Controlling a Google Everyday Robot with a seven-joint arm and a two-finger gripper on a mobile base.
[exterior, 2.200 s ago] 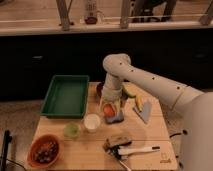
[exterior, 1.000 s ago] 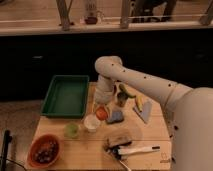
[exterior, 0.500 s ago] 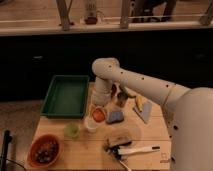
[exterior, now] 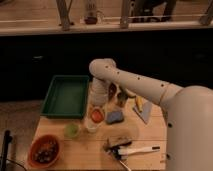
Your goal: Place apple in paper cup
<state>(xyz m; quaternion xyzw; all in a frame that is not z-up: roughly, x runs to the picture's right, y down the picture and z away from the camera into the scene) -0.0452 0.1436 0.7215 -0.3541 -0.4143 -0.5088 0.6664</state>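
The apple (exterior: 97, 116) is small and orange-red. It hangs at the tip of my gripper (exterior: 97, 111), just over the right side of the paper cup's mouth. The paper cup (exterior: 90, 126) is short and white and stands at the table's middle left. My gripper reaches down from the white arm (exterior: 130, 82) and is shut on the apple. The cup's right rim is partly hidden behind the apple.
A small light-green cup (exterior: 72, 130) stands left of the paper cup. An orange bowl (exterior: 45, 151) is at the front left and a green tray (exterior: 66, 95) at the back left. A blue sponge (exterior: 114, 117), a banana (exterior: 139, 103) and a white-handled brush (exterior: 135, 149) lie to the right.
My gripper has carried the apple leftward and down, from right of the paper cup to just over its mouth. The other things have not moved.
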